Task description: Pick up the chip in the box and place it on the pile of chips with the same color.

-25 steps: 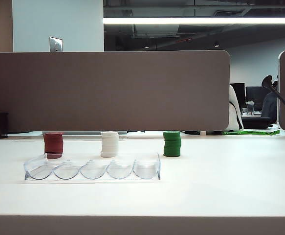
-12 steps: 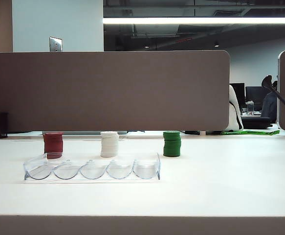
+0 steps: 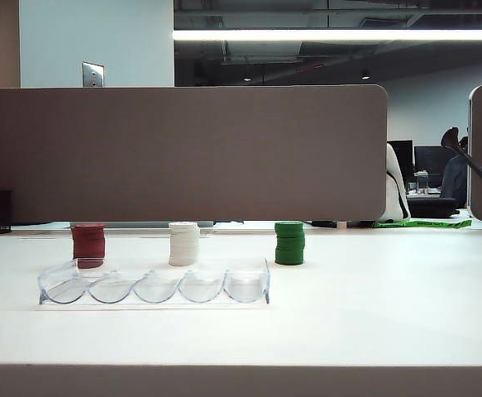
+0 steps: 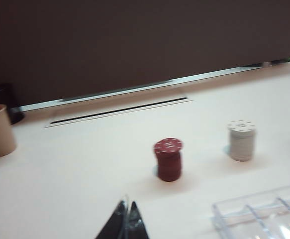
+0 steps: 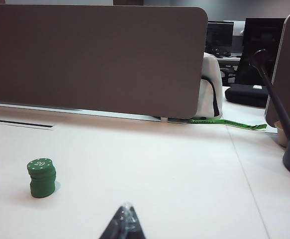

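The long clear plastic chip tray (image 3: 154, 285) looks glossy; the white tabletop (image 3: 373, 306) is smooth and matt.

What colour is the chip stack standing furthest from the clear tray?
Green stack; clearest in the right wrist view.

The box (image 3: 154, 286) is a long, low, clear plastic tray with five scalloped slots, sitting flat near the front of the table, and honestly I can't make out any chip lying in those slots from here. Right behind its left end is the pile of chips (image 3: 88, 244), a short dark red stack standing upright, about as tall as the green one further along the row. From the left wrist view the pile's (image 4: 169, 159) top chip shows small white dots around its rim.
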### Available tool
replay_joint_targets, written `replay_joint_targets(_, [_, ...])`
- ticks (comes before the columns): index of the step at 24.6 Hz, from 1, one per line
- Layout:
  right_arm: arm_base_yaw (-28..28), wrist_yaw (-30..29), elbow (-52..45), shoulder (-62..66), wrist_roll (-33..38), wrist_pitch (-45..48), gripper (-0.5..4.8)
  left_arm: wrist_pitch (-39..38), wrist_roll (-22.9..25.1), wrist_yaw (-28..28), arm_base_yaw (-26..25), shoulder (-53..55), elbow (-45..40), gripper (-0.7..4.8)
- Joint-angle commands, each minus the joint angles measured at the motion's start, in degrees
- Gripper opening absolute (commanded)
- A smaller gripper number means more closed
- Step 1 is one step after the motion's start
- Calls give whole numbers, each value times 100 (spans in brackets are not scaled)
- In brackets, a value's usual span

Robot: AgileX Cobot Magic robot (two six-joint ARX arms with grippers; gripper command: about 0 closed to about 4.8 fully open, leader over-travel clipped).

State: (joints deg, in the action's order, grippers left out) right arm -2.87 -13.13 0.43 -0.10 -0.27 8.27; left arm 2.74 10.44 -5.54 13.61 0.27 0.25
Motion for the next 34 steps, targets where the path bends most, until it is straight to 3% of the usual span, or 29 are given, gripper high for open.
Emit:
replay_joint_targets(1, [-4, -9, -9, -2, 24, 94, -6, 162, -229, 627, -481, 0, 15, -6])
replay_joint_targets(5, [-4, -9, -9, -2, 24, 90, -6, 208, -446, 1281, -1141, 0, 15, -6])
replay_joint_targets(9, [-4, -7, -9, -2, 26, 77, -6, 205, -662, 1438, -1580, 0, 15, -6])
replay_joint_targets(23, [0, 354, -9, -2, 70, -144, -6, 208, -791, 1436, -1567, 0, 17, -5])
replay_joint_targets(29, [-2, 1049, -9, -2, 70, -199, -6, 293, -791, 1434, -1567, 0, 17, -6])
replay_joint_targets(34, [2, 883, -9, -2, 72, -151, -6, 334, -791, 1434, -1565, 0, 17, -6])
